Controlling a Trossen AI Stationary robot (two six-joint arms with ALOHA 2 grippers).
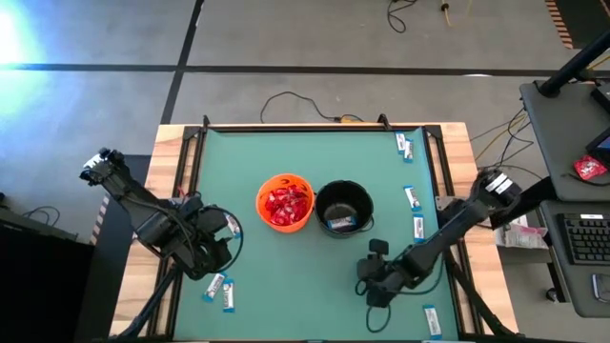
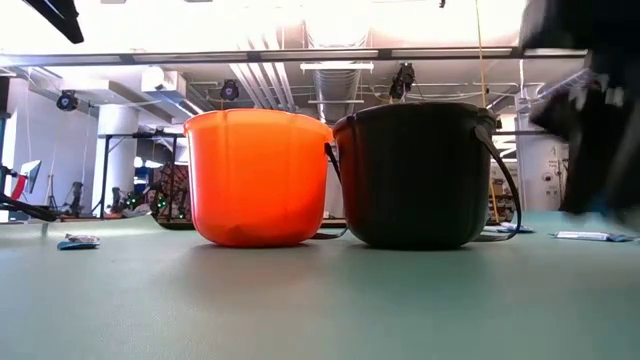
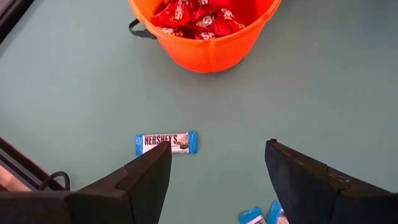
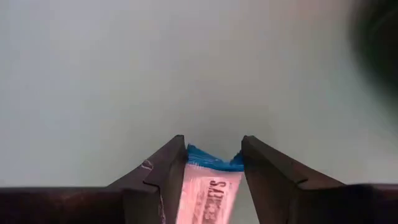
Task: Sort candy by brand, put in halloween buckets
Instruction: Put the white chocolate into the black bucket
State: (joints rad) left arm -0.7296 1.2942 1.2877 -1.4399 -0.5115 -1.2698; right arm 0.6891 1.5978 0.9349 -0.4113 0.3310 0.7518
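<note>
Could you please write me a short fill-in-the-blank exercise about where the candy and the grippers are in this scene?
1. The red packets lie inside the ____ bucket.
2. The right gripper is shut on a white-and-blue ____.
3. The left gripper is ____, above the table.
4. The black bucket holds a white-and-blue bar, not ____ packets.

Missing words: orange; bar; open; red

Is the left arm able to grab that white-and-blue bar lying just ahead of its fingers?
Probably yes. The left gripper is open, and the bar lies flat on bare mat, apart from the orange bucket, with nothing between.
</note>
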